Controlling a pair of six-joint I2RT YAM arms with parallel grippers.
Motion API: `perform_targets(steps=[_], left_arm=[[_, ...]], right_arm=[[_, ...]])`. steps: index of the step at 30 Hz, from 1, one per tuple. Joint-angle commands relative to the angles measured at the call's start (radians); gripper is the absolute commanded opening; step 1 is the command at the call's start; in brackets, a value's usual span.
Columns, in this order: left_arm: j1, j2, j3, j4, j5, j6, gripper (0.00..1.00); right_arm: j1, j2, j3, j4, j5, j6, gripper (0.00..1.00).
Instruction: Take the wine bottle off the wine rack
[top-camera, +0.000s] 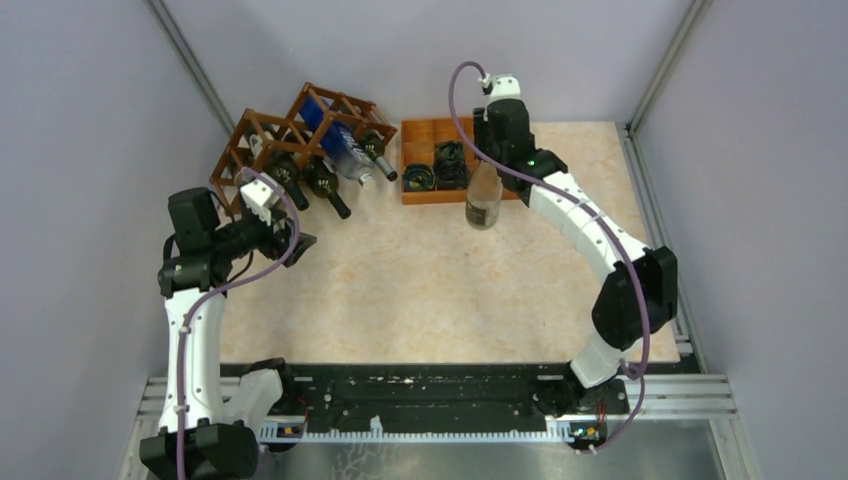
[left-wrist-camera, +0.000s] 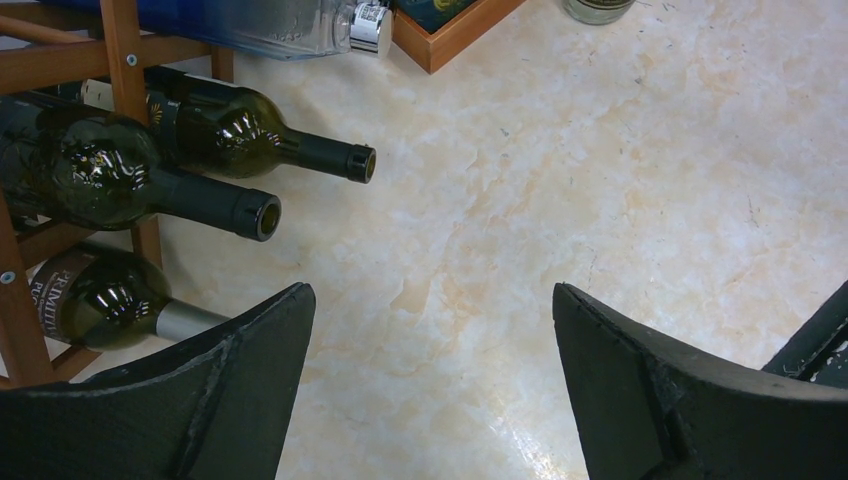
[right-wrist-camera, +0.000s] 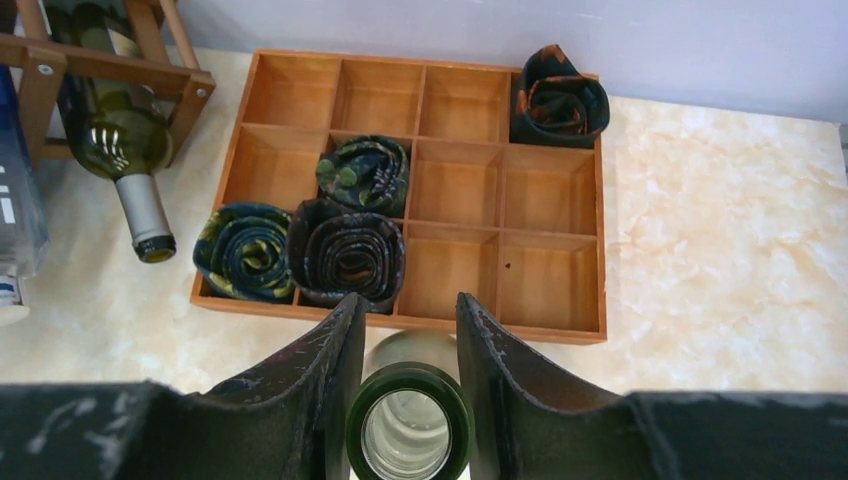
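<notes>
The reddish-brown lattice wine rack (top-camera: 262, 140) stands at the back left and holds several lying bottles, among them two dark ones (top-camera: 325, 186) with necks pointing out. It also shows in the left wrist view (left-wrist-camera: 120, 60) and the right wrist view (right-wrist-camera: 100, 65). My right gripper (right-wrist-camera: 408, 300) is shut on the green-rimmed neck of a pale glass wine bottle (right-wrist-camera: 408, 425). It holds this bottle (top-camera: 484, 200) upright in front of the tray, away from the rack. I cannot tell whether its base touches the table. My left gripper (left-wrist-camera: 432, 290) is open and empty, well above the table beside the rack's dark bottles (left-wrist-camera: 200, 195).
An orange-brown compartment tray (top-camera: 412, 198) sits at the back centre with several rolled dark cloths (right-wrist-camera: 350, 250) in its cells. A clear bottle with a blue label (top-camera: 347, 158) lies in the rack. Grey walls close in the left, right and back sides.
</notes>
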Motion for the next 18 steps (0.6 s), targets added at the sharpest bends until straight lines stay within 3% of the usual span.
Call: perform_targets(steps=[1,4,7,11,18], left_arm=[[0.003,-0.002,0.031,0.007,0.027,-0.005,0.95],[0.003,-0.004,0.034,0.004,0.029,-0.006,0.96],[0.003,-0.006,0.038,0.004,0.027,-0.011,0.96],[0.002,-0.006,0.043,0.002,0.027,-0.015,0.96],[0.002,-0.003,0.041,-0.001,0.026,-0.017,0.99]], right_arm=[[0.004,-0.088,-0.028,0.158,-0.033,0.047,0.31],[0.002,-0.116,-0.062,0.169,-0.022,0.053,0.64],[0.003,-0.145,-0.079,0.166,-0.014,0.055,0.82],[0.002,-0.174,-0.068,0.116,-0.016,0.052,0.94],[0.003,-0.283,-0.118,0.019,-0.019,0.080,0.99]])
